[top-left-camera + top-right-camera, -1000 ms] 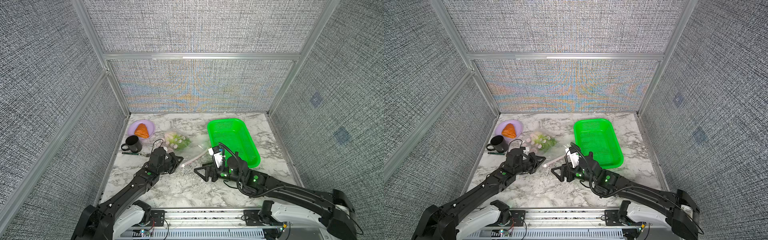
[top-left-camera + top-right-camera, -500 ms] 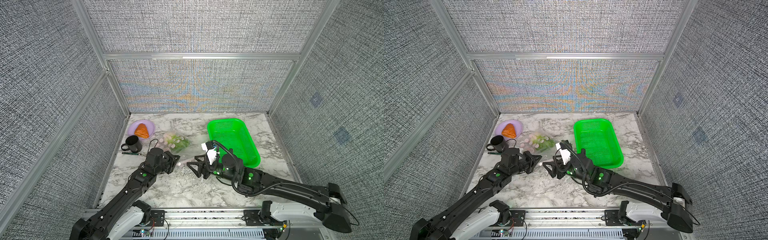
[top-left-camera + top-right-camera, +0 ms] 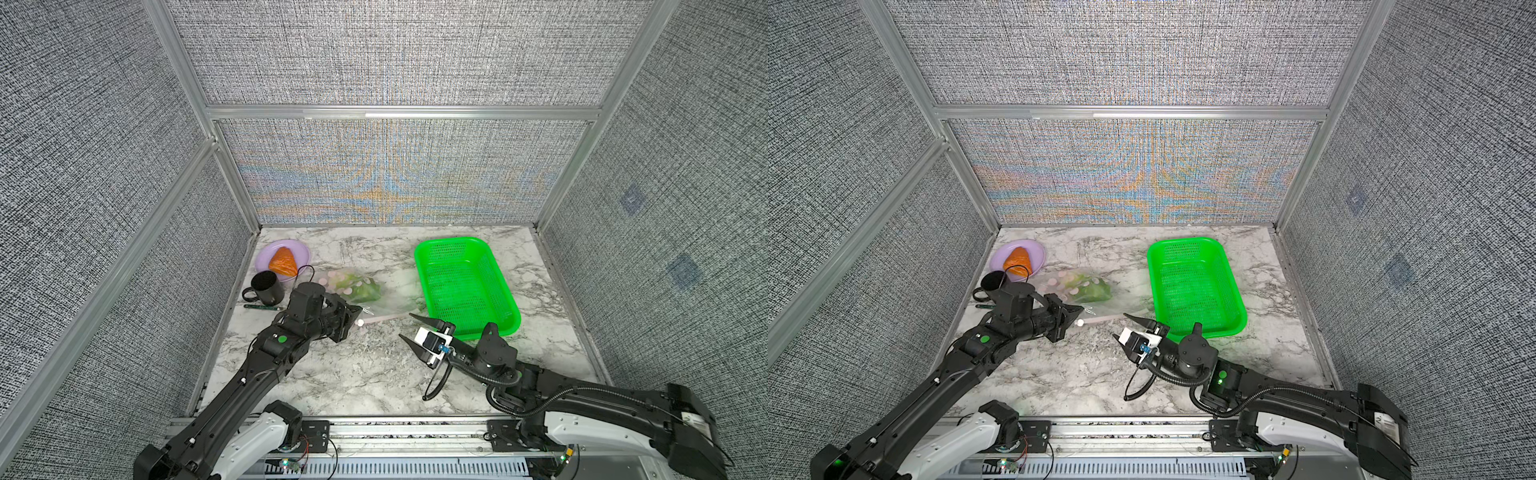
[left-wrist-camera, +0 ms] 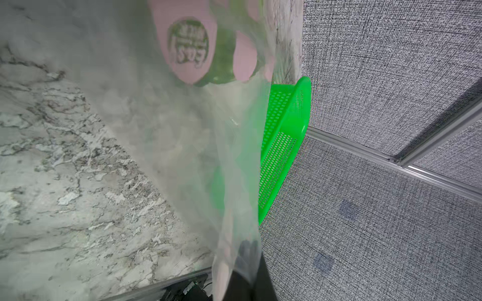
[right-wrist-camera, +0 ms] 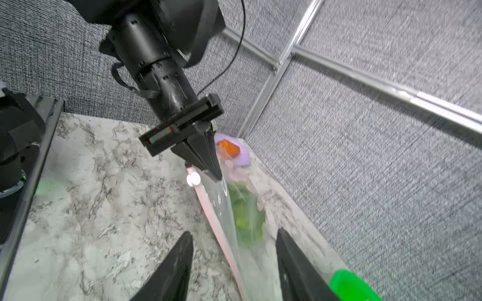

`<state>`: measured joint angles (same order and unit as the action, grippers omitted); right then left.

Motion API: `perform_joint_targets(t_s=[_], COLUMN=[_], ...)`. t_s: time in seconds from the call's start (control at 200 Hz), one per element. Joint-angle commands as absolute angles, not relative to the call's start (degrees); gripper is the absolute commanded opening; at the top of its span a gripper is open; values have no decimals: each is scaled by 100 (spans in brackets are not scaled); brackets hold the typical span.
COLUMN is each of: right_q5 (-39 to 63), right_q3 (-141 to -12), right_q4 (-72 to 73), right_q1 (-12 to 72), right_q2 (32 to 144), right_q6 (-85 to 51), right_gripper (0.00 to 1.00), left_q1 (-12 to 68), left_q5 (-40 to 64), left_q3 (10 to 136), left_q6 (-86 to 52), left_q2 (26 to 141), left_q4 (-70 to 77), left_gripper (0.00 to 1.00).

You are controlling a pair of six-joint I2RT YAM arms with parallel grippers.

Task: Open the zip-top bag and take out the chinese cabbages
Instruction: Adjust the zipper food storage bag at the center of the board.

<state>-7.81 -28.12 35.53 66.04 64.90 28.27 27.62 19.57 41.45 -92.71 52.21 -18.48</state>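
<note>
an anchor-and-pull arrangement

the zip-top bag [image 3: 384, 303] is shown on the tabletop [image 3: 332, 374], left of the green basket [image 3: 465, 282], with the chinese cabbages [image 3: 360, 289] inside. its near left corner is pinched by the clenched left claw [image 5: 217, 175] as an anchor. the zip strip's right end is approached by the part-open right claw [image 3: 406, 325], presumably for pulling.

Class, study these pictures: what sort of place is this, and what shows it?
Likely a robot test cell, not a kitchen: two robot arms, grey fabric walls boxing in a marble tabletop, and props like the green basket.
</note>
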Motion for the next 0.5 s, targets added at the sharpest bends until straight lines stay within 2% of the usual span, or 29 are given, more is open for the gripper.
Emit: perform_joint_targets(t_s=[0.0, 0.095, 0.24, 0.495], right_q5=[-530, -512, -637, -935], right_q3=[-2973, -3203, -3433, -3967], right_q4=[4371, 4453, 4773, 4903], right_q1=[6732, 6878, 7088, 7282], right_q2=[6790, 7156, 7609, 8529], right_q6=[3561, 3761, 3974, 4355], right_gripper=[55, 60, 61, 53], left_q1=[2752, 2751, 2753, 2754], left_q5=[2084, 1942, 1732, 1766], left_q3=[4201, 4215, 4136, 4049], left_q6=[-9522, -9560, -9704, -9852], left_q2=[5095, 4905, 4614, 4465], left_q4=[-1896, -2019, -2067, -2052], left_gripper=[0, 0, 0, 0])
